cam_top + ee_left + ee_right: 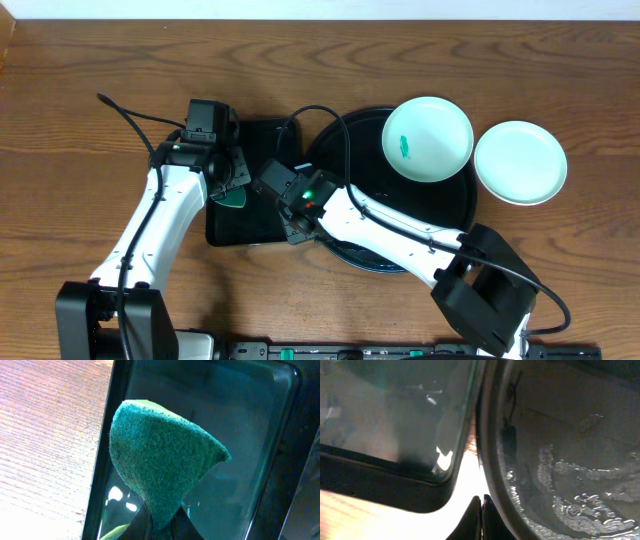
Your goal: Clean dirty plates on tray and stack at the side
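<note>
Left gripper (160,522) pinches sponge (160,460) over small tray (250,435); right gripper (481,512) pressed together, empty. Wiping step, I'd say: next, carry sponge right to smeared plate (428,138) on round tray (462,200).

We are looking at a wooden table (90,60), its brown grain running left to right. A small rectangular black tray (240,228) is lying on it, glossy and throwing back patches of light. Over that tray we are seeing a green scouring sponge (160,455), its rough face turning toward the left wrist camera, with a thin yellow-green edge peeking out along its top. The sponge is tapering to a narrow point at the bottom and is hanging near one long rim of the tray, with the table showing just beyond it.
</note>
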Controlling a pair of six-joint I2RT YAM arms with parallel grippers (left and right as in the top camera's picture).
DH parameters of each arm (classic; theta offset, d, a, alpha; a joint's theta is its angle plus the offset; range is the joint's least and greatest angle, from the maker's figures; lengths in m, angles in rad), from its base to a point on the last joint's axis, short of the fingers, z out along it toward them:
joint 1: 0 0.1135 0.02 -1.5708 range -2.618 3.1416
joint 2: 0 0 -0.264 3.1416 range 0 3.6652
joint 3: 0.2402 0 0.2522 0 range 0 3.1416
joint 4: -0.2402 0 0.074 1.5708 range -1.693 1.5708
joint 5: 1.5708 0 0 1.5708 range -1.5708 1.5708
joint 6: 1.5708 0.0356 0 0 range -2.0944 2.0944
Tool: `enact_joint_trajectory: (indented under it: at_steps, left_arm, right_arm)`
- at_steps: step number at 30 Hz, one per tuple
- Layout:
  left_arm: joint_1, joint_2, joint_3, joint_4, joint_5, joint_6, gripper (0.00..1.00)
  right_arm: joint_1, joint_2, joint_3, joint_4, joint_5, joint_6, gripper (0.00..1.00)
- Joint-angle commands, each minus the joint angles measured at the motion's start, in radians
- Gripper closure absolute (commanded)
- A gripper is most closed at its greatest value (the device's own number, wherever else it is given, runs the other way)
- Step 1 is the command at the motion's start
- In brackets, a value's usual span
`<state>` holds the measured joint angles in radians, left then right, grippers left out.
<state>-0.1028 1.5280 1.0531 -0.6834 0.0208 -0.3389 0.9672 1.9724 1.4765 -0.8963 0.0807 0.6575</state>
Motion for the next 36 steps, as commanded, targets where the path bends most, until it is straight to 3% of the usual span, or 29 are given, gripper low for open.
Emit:
enact_joint_trajectory:
  at_steps: [1, 36]
  left_arm:
    - [0.000, -0.005, -0.004, 0.000, -0.002, 0.013, 0.93]
    - [0.000, -0.005, -0.004, 0.000, -0.002, 0.013, 0.92]
  right_arm:
    - [0.014, 0.011, -0.029, 0.015, 0.042, -0.008, 0.99]
    - [0.035, 0.011, -0.084, 0.144, -0.007, -0.008, 0.99]
